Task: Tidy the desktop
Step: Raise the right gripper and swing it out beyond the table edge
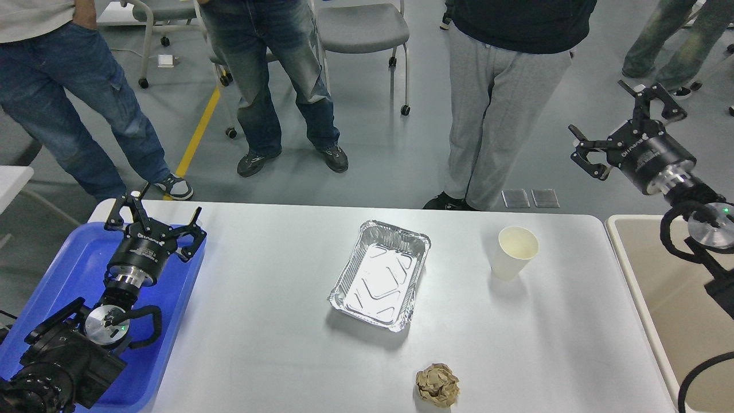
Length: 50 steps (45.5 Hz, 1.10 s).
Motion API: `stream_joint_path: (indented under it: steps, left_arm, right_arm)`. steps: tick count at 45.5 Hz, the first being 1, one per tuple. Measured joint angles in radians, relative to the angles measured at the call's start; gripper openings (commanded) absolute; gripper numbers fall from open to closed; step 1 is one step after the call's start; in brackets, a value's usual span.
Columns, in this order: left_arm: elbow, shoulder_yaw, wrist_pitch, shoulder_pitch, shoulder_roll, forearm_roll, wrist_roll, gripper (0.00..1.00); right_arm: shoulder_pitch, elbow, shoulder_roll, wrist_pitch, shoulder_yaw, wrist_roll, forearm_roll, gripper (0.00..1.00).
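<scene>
Left hand (155, 221) open (label unreadable), right hand (622, 123) open, foil tray (379, 275) on desktop (275, 321)

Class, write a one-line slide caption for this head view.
Both open end effectors, left and right, hover beside the desktop holding a foil tray, paper cup and crumpled paper ball.

The big smooth white-grey table (258, 321) has rounded corners. A shiny silver foil tray (380, 274) lies in the middle. A white paper cup (514, 252) stands at 2 o'clock. A crumpled brown paper ball (437, 384) sits at 6 o'clock.
</scene>
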Motion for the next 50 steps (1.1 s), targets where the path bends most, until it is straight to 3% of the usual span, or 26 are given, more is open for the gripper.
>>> stream_joint_path:
  steps: [15, 50]
  left_arm:
    - [0.0, 0.0, 0.0, 0.0, 0.0, 0.0, 0.0, 1.0]
    - [0.0, 0.0, 0.0, 0.0, 0.0, 0.0, 0.0, 1.0]
  right_arm:
    - [0.124, 0.122, -0.055, -0.057, -0.258, 0.0, -0.074, 1.0]
    - [0.584, 0.148, -0.158, -0.085, -0.806, -0.047, -0.111, 1.0]
